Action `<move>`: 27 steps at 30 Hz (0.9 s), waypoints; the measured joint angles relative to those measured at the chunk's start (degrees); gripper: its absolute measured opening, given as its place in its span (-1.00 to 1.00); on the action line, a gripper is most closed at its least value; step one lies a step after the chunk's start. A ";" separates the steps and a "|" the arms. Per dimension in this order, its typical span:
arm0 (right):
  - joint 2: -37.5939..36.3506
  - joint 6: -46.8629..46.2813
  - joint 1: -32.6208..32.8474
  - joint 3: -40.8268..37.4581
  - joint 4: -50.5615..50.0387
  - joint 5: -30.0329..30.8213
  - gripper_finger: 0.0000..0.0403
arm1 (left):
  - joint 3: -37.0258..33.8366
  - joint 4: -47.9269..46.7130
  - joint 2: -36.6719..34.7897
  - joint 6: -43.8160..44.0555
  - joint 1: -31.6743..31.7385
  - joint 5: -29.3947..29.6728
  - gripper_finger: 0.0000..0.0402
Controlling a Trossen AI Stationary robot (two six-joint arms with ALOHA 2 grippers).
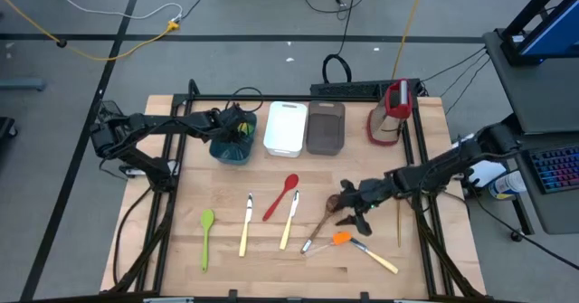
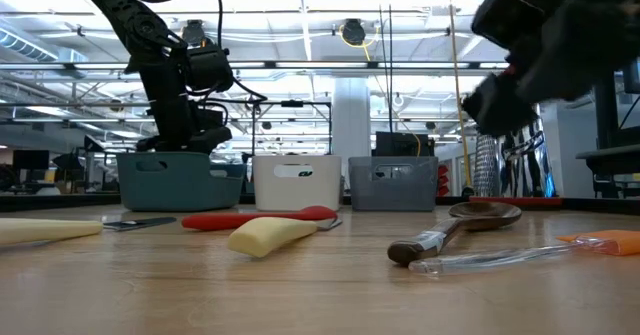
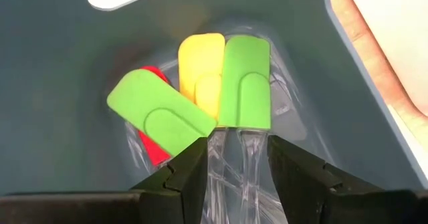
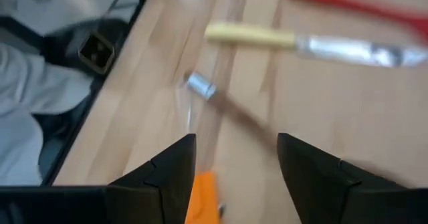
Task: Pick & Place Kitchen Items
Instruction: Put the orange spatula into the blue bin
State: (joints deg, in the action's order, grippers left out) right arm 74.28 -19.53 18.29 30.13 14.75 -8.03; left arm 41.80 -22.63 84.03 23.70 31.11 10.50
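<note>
My left end effector (image 3: 235,162) hangs spread over the teal tray (image 1: 232,146), empty; below it lie two green spatulas (image 3: 245,82), a yellow spatula (image 3: 200,63) and a red spatula (image 3: 152,140). My right end effector (image 4: 235,164) is spread and empty above the counter (image 1: 181,249), over the orange spatula (image 1: 340,239) and beside the wooden spoon (image 1: 327,214). The green spoon (image 1: 206,234), three pale-handled knives (image 1: 246,223), the red spoon (image 1: 281,195) and a gold utensil (image 1: 399,222) lie on the counter.
</note>
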 joint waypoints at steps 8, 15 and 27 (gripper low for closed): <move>5.96 -2.51 5.11 0.00 0.39 0.24 0.00 | 0.00 0.21 0.00 0.25 0.00 -0.02 -0.20; 10.06 -2.29 9.08 0.00 0.85 0.52 0.00 | 0.00 0.24 0.00 1.27 -0.02 -0.11 -0.20; 14.57 -0.90 11.81 0.11 2.17 7.34 0.00 | 0.00 0.44 -0.01 1.27 -0.07 -0.15 -0.20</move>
State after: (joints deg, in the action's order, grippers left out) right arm 88.86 -20.43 30.10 30.24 16.92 -0.69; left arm 41.80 -22.20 84.01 24.97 31.05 10.35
